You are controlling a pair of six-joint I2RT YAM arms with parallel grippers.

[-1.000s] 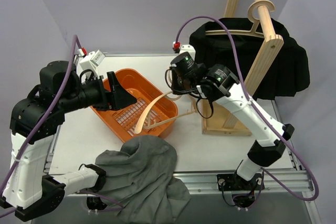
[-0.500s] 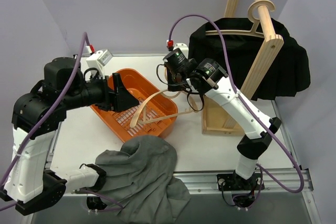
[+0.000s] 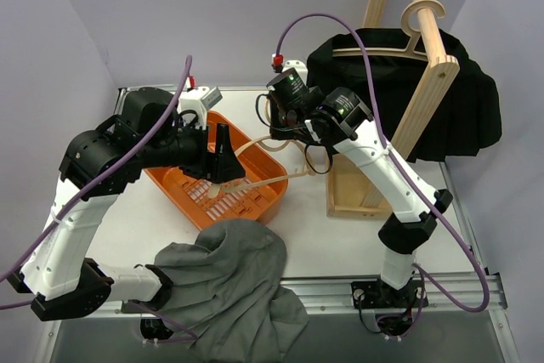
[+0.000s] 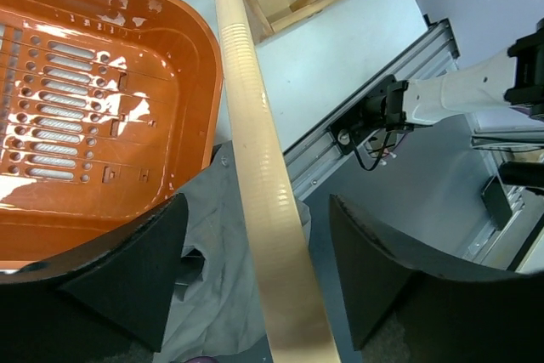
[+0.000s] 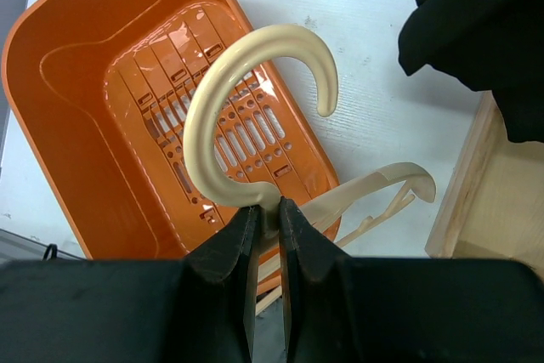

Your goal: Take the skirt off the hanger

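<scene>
Left side: the left fingers point(image 4: 127, 269) are spread wide over the orange basket point(image 3: 185, 184). In the left wrist view the pale arm of the hanger point(image 4: 255, 142) runs down the gap between them. We see open space on both sides of it, so these fingers are released and grip nothing.

Front, left of centre: the grey skirt point(image 3: 234, 282) lies in a crumpled heap at the near edge of the counter point(image 3: 340, 235). Part of it spills over the front rail, and it touches the basket's near corner. It is off the hanger.

Centre: the hanger is bare and tilted. It reaches over the basket's right rim, with its hook uppermost.

Right of centre: the right fingers point(image 5: 229, 252) are clenched on the hanger's neck, just below the hook, above the basket's right end.

Far right: a wooden rack point(image 3: 433, 82) stands on the counter. On it a second hanger point(image 3: 382, 50) carries a black garment point(image 3: 463, 112), well apart from the skirt.
</scene>
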